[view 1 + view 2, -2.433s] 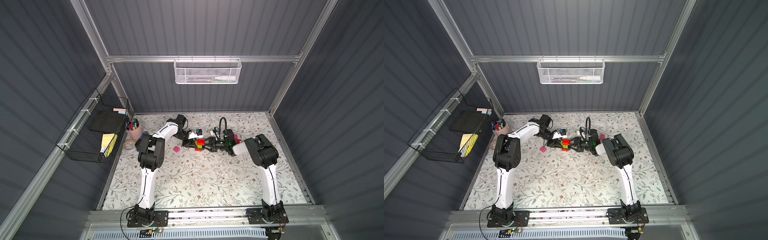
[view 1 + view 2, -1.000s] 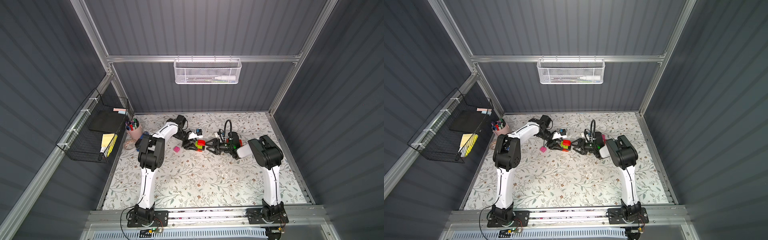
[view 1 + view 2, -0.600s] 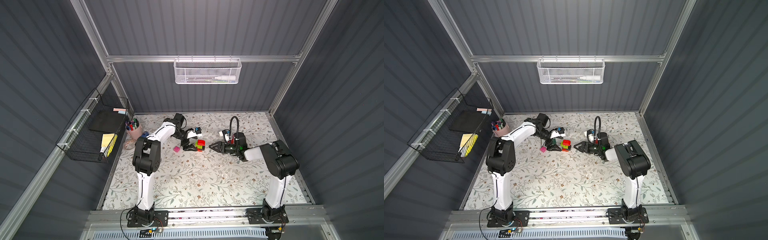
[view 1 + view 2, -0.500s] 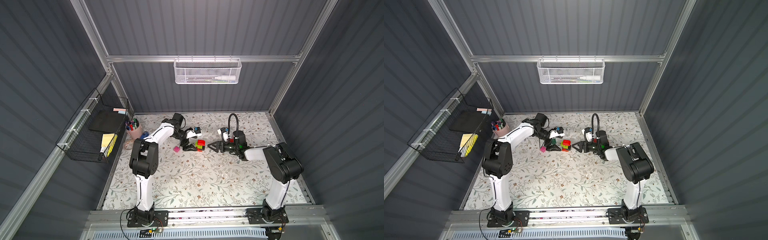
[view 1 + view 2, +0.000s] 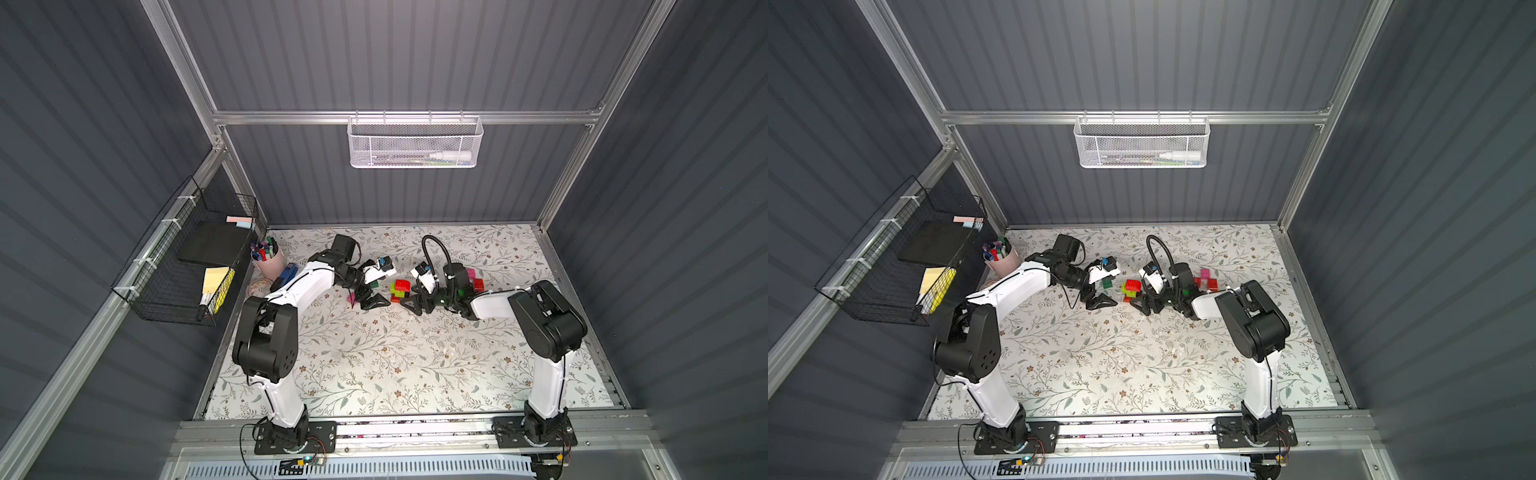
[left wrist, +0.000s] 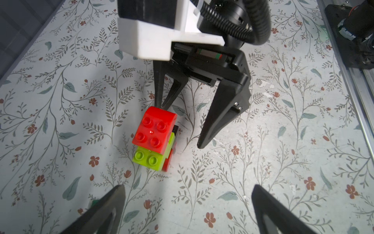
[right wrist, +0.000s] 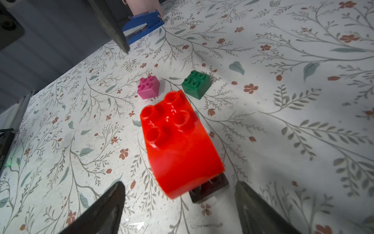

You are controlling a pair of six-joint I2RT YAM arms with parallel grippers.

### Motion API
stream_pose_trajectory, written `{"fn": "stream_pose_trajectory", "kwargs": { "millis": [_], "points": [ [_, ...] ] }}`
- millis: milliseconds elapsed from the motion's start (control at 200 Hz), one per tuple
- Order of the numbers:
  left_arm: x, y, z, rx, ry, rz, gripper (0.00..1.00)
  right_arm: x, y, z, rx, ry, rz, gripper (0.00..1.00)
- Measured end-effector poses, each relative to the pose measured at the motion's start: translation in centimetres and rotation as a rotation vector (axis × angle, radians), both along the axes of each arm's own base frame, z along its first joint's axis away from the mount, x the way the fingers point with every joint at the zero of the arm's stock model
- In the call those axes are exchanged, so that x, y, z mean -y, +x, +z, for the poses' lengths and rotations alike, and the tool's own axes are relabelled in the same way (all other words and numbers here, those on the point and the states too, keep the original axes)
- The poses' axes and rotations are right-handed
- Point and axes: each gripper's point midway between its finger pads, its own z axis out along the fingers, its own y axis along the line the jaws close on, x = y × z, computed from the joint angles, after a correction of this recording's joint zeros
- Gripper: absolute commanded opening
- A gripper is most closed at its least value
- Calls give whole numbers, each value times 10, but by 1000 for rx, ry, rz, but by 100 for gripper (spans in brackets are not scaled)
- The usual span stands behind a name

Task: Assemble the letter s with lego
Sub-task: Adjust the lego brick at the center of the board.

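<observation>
Your left fingers (image 6: 105, 212) are spread wide with nothing between them, and the left gripper (image 6: 188, 186) sits just short of the lego stack (image 6: 154, 141). Your right fingers (image 7: 255, 206) are also parted and empty, and the right gripper (image 6: 183, 124) faces the left one across that stack. So nothing holds the stack: it stands by itself on the bench (image 5: 395, 353), nearer the far edge than the near one and roughly midway between the left and right edges. It is a stepped build, with a top red brick (image 6: 155, 129) overhanging a lime green brick (image 6: 149, 159), and a lower red brick (image 6: 168, 162) and a black brick (image 7: 210, 188) beneath, so I judge it top-heavy. One right fingertip ends right at the far edge of the top red brick, and I cannot tell whether it touches. If you swing that arm sideways rather than draw it straight back, it can catch the brick and topple or split the stack. The two grippers are close, tip toward tip, so advancing both at once risks a clash over the build. Watch the loose pieces too: a pink brick (image 7: 148, 89) and a dark green brick (image 7: 196, 84) lie just beside your left gripper, and a careless sweep would scatter them toward the blue stapler (image 7: 141, 24) near the far left corner. A spare red brick (image 5: 478, 285) and a spare pink brick (image 5: 471, 273) lie behind the right wrist, where the forearm could nudge them.
</observation>
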Motion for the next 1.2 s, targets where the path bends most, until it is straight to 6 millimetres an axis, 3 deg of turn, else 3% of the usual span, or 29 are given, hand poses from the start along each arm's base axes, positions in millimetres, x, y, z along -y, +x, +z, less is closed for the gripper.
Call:
{"fn": "stream_pose_trajectory", "kwargs": {
  "millis": [370, 560, 911, 1201],
  "points": [
    [-5, -1, -7, -16, 17, 20, 99, -16, 2, -18, 2, -22, 10, 83],
    [-5, -2, -7, -21, 18, 19, 99, -18, 4, -14, 38, -17, 0, 74],
    [-7, -4, -8, -36, 35, 22, 100, -12, 0, -27, 93, -57, -88, 60],
    [-7, -2, -8, -37, 42, 18, 100, -17, 4, -19, 148, -48, -119, 51]
  ]
}}
